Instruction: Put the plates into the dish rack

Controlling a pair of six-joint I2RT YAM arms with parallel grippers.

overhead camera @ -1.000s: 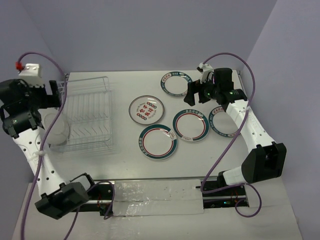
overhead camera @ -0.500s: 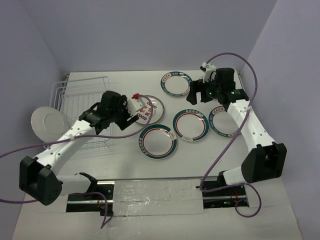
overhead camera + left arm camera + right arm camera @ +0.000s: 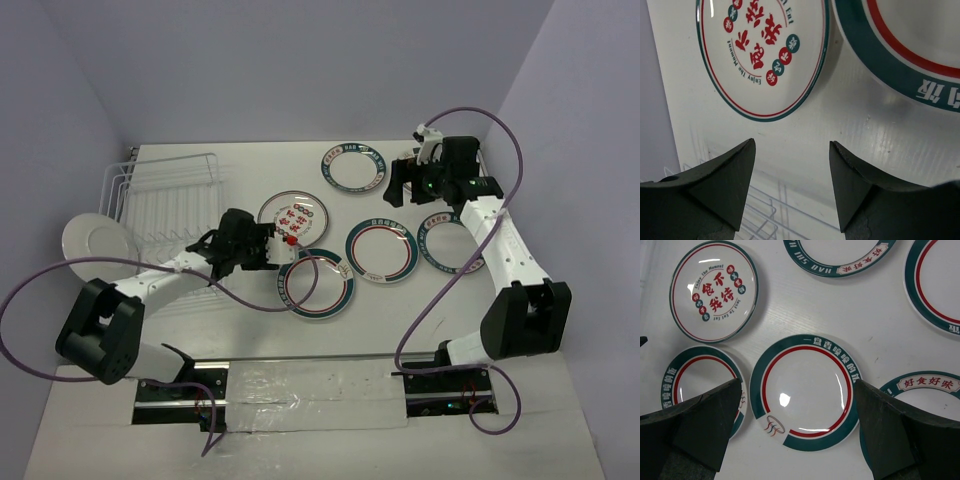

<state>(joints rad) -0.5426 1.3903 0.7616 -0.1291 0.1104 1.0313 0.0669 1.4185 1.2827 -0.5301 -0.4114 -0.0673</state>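
1. Since a second ago the left hand (image 3: 272, 250) has swung from the left end of the dish rack (image 3: 165, 185) across to its right side, narrowing on the way. The right hand (image 3: 400, 185) has barely shifted.
2. On the worktop (image 3: 400, 320), the dish rack sits at the left, its wire slots running in rows.
3. One white plate (image 3: 95, 240) stands on edge at the rack's left end, underside showing. Six more lie flat to the right of the rack: the patterned plate (image 3: 298, 210) nearest it, and five teal-rimmed plates (image 3: 381, 249) beyond.
4. The left hand has its jaws partly open with nothing between them, low over the worktop just right of the rack. The right hand has its jaws wide and empty, hovering well right of the rack above the teal-rimmed plates.
5. The patterned plate lies straight ahead of the left hand's fingertips, on the side away from the rack, its near rim just beyond them. It is round, so it has no long axis, and it lies flat, so the pick probably calls for pinching that near rim. The left hand is much the nearer of the two.
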